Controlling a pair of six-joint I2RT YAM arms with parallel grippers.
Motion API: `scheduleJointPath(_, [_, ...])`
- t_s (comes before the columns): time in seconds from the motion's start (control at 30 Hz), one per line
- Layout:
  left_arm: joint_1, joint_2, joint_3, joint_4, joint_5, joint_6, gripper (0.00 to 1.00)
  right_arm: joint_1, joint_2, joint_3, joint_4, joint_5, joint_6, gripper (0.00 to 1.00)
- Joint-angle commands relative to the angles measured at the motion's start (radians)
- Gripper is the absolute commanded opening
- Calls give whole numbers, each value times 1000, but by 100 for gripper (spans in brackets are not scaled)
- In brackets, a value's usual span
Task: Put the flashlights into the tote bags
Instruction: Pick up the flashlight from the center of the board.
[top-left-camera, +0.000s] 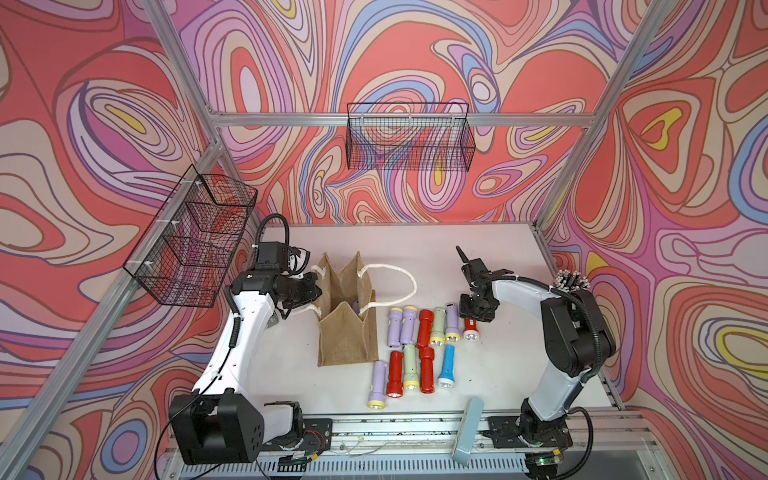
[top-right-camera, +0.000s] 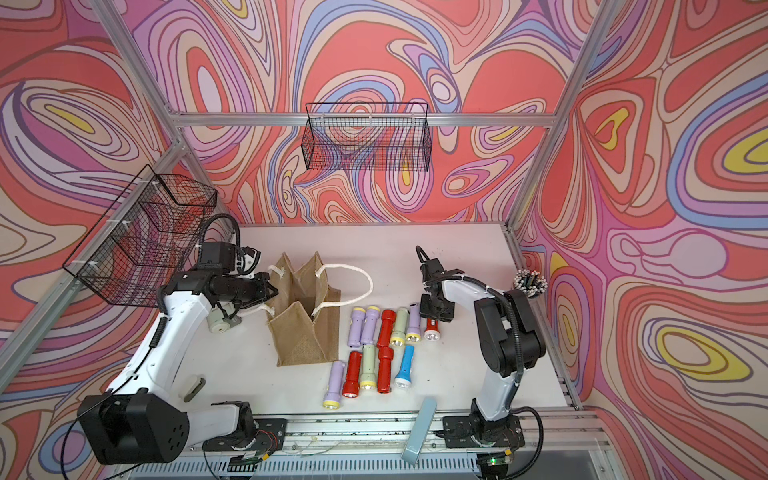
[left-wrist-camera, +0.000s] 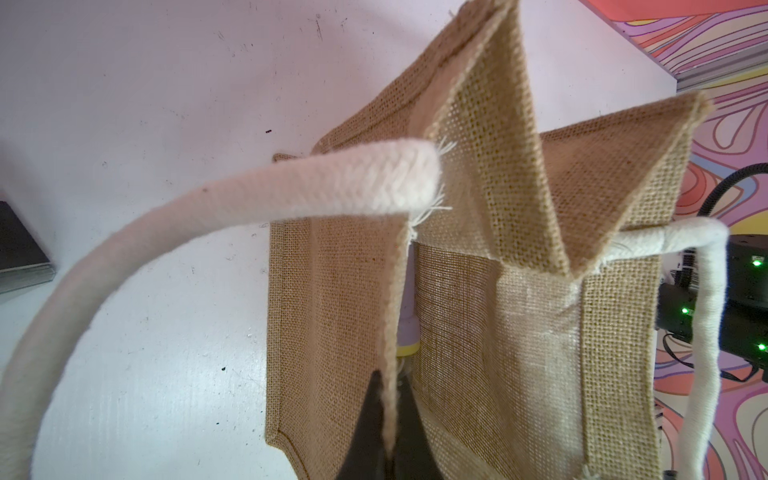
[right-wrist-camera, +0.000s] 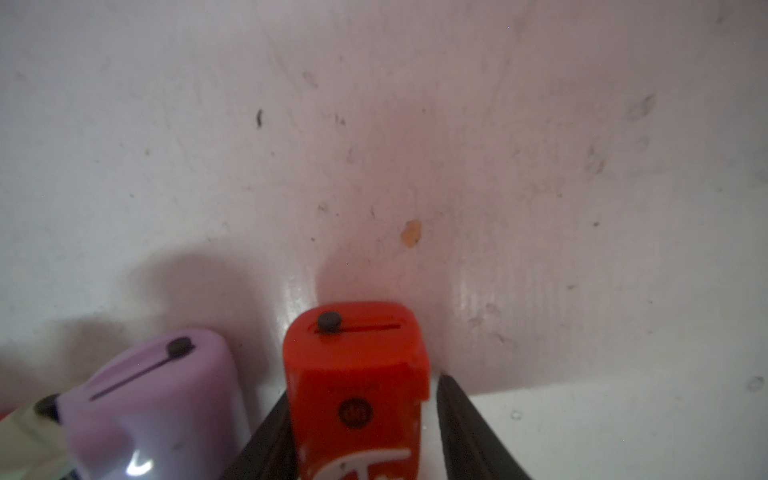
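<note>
The tan burlap tote bag (top-left-camera: 347, 336) (top-right-camera: 303, 340) stands open left of centre, one white rope handle (top-left-camera: 399, 282) flopped to its right. My left gripper (top-left-camera: 318, 291) (left-wrist-camera: 388, 415) is shut on the bag's top rim (left-wrist-camera: 395, 291). A lilac flashlight (left-wrist-camera: 409, 336) shows inside the bag. Several flashlights lie in two rows to the bag's right (top-left-camera: 424, 328) (top-right-camera: 384, 365). My right gripper (top-left-camera: 471, 320) (right-wrist-camera: 363, 388) is open and straddles the tail of the red flashlight (right-wrist-camera: 357, 365) (top-left-camera: 470, 330) at the back row's right end. One finger touches it; the other stands a little off. A lilac flashlight (right-wrist-camera: 158, 395) lies beside it.
Two black wire baskets hang on the walls, one at the back (top-left-camera: 409, 137) and one at the left (top-left-camera: 191, 237). A cup of grey rods (top-right-camera: 530, 282) stands behind the right arm. A pale blue-grey slab (top-left-camera: 467, 432) leans over the front rail.
</note>
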Motion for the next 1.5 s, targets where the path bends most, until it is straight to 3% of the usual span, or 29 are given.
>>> scheduleJointPath(0.0, [5, 10, 16, -16, -18, 13, 0, -5, 38, -7, -9, 30, -2, 49])
scheduleJointPath(0.5, [5, 17, 25, -18, -5, 8, 0, -4, 23, 3, -77, 120, 10, 23])
scheduleJointPath(0.87, [6, 15, 41, -30, -1, 19, 0, -4, -151, 34, -133, 160, 24, 16])
scheduleJointPath(1.17, [4, 24, 54, -30, 2, 14, 0, 7, -260, 157, -220, 193, 14, 12])
scheduleJointPath(1.47, [2, 30, 59, -36, -12, 17, 0, 136, -296, 345, -288, 301, 11, 11])
